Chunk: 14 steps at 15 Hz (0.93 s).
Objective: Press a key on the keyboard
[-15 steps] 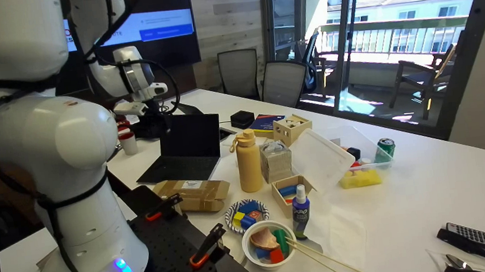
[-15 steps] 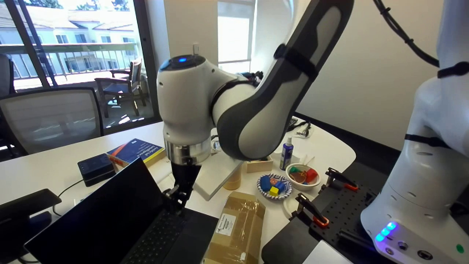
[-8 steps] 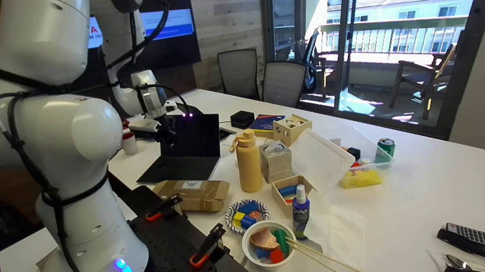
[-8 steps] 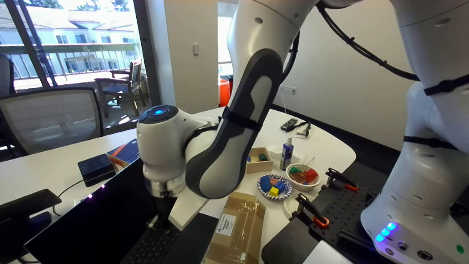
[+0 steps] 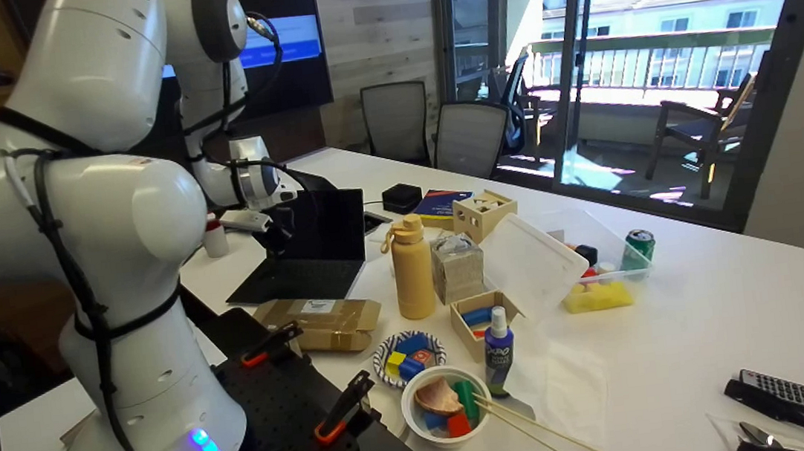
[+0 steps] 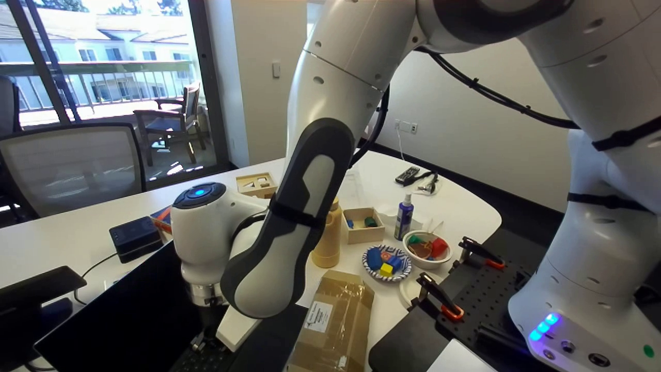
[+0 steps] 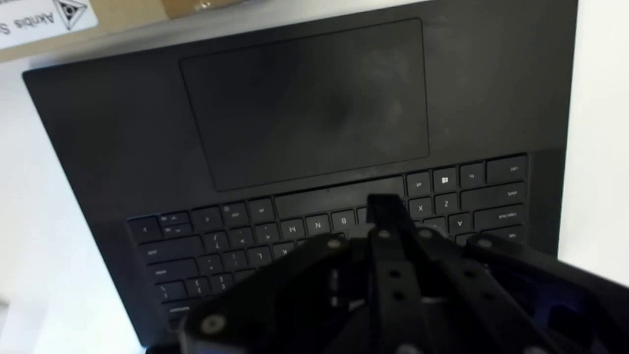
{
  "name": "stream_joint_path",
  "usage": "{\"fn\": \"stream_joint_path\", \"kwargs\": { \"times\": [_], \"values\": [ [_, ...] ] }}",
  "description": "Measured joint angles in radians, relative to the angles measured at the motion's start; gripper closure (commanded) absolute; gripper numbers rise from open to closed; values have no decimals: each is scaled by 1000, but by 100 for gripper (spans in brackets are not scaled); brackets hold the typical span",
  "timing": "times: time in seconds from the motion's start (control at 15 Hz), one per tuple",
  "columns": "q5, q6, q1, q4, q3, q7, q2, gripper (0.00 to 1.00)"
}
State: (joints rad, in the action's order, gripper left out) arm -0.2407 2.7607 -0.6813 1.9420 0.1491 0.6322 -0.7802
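Note:
The keyboard is the dark key deck of a black laptop, seen upside down from above in the wrist view. The laptop's screen stands raised and looks dark. My gripper is shut with its fingertips together and nothing between them. In the wrist view its tips overlap the edge of the space bar and the letter keys beside it, hiding some of those. Both exterior views show the gripper low in front of the screen, over the keyboard. Whether the tips touch a key I cannot tell.
A brown cardboard box lies along the laptop's front edge. Close by stand a yellow bottle and a white cup. A small black box sits behind the screen. Farther off are a patterned bowl and a white bowl with blocks.
My gripper has gone from open to shut. The arm has come down over the laptop, shifting left and lower in an exterior view. The objects on the table have stayed put.

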Motion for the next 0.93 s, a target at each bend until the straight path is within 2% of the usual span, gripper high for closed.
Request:
{"fn": "stream_joint_path", "kwargs": {
  "times": [0.53, 0.93],
  "values": [
    [72, -2, -49, -133, -69, -73, -139, 100],
    [104, -22, -64, -208, -80, -105, -215, 100]
  ]
}}
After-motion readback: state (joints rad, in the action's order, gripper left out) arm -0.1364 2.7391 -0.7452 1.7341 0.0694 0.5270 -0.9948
